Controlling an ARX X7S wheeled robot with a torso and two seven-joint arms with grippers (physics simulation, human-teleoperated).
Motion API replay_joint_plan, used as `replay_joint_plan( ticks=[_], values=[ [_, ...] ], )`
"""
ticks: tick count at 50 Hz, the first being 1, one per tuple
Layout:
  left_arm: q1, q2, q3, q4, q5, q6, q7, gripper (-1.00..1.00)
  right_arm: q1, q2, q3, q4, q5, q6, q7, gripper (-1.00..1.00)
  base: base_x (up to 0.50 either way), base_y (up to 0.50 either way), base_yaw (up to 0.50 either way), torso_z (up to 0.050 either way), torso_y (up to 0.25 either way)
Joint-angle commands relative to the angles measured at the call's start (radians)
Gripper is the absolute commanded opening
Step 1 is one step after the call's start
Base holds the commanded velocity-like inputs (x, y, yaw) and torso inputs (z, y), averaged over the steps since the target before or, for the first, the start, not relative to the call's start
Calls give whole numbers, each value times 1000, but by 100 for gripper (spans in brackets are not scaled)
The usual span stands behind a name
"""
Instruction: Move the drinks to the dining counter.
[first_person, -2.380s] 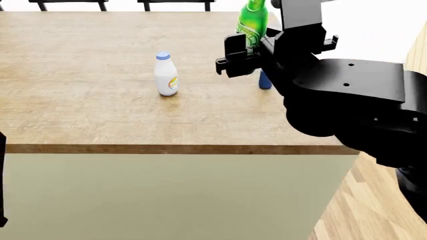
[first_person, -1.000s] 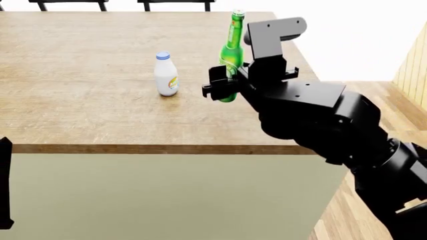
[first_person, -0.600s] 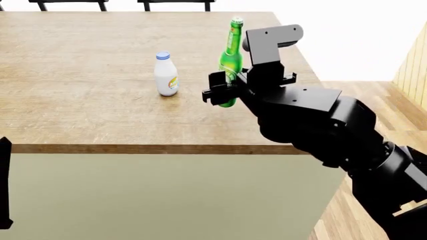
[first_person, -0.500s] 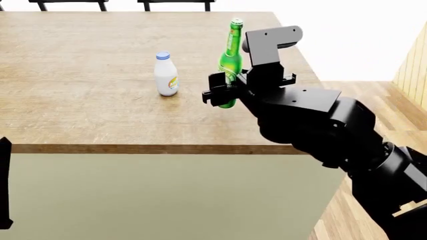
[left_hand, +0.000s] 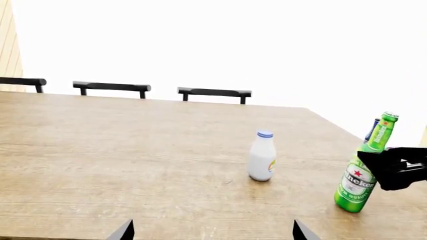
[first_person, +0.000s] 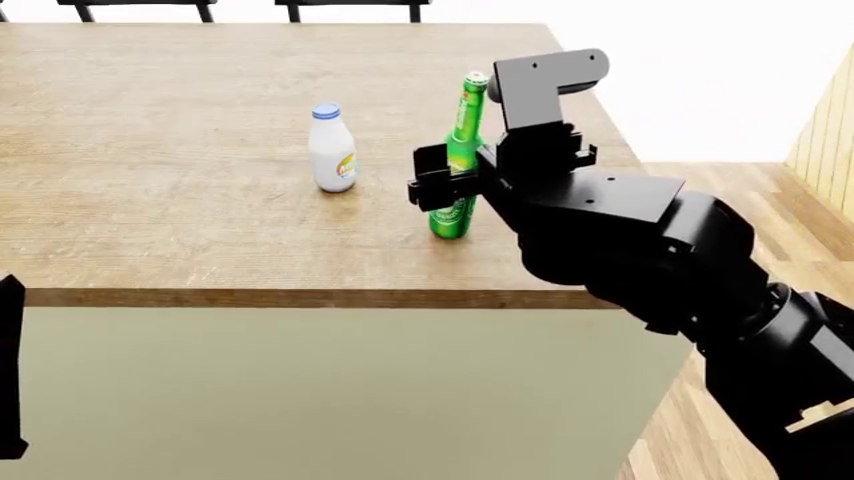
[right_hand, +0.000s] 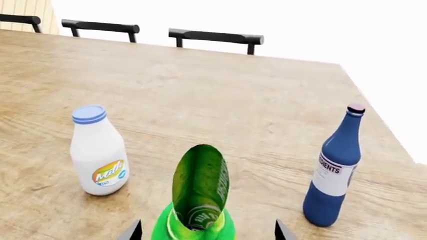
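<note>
— On the dining counter (first_person: 160, 220), what stands where?

— Three drinks stand upright on its light wood-plank top, above a plain olive-green base. The small white bottle (first_person: 331, 149) with a blue cap and yellow label sits near the middle of the head view. The green glass bottle (first_person: 458, 170) is to its right, closer to the counter's front edge, base down on the wood with a slight lean. The slim dark-blue bottle (right_hand: 331, 170) with a white label shows clearly only in the right wrist view, standing beyond the green one; in the left wrist view just its neck peeks out behind the green bottle's neck.

— What is the right gripper doing?

— The right gripper (first_person: 449, 183) is at the green bottle's body, its black fingers (first_person: 430, 186) on either side at label height. Whether they press the glass or sit slightly apart from it cannot be told. In the right wrist view the bottle's neck fills the lower centre, right between the two finger tips.

— And the left gripper?

— The left gripper (left_hand: 212, 232) holds nothing. Its two finger tips show at the bottom of the left wrist view, spread wide apart, near the counter's front edge.

— Anything behind the counter?

— Black chair backs (left_hand: 213, 93) line its far side.
</note>
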Motion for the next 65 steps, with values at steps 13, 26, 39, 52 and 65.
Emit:
replay_joint_plan(
  ticks=[13,26,39,52,65],
  values=[
    [4,0,-4,-1,3,-1,4,100,14,8,19,-30,17,7,19,100,0,0,0,0,0],
    [2,-10,8,4,4,14,2,100,118,80,82,-201,115,81,132,100,0,0,0,0,0],
    [6,-42,0,9,-22,47,-16,100,236,187,136,-368,260,194,282,100,0,0,0,0,0],
    [5,-89,-16,15,-61,93,-40,100,410,278,219,-502,479,268,461,100,0,0,0,0,0],
    [0,-105,-11,21,-67,113,-45,100,551,360,283,-618,684,270,625,100,0,0,0,0,0]
  ],
)
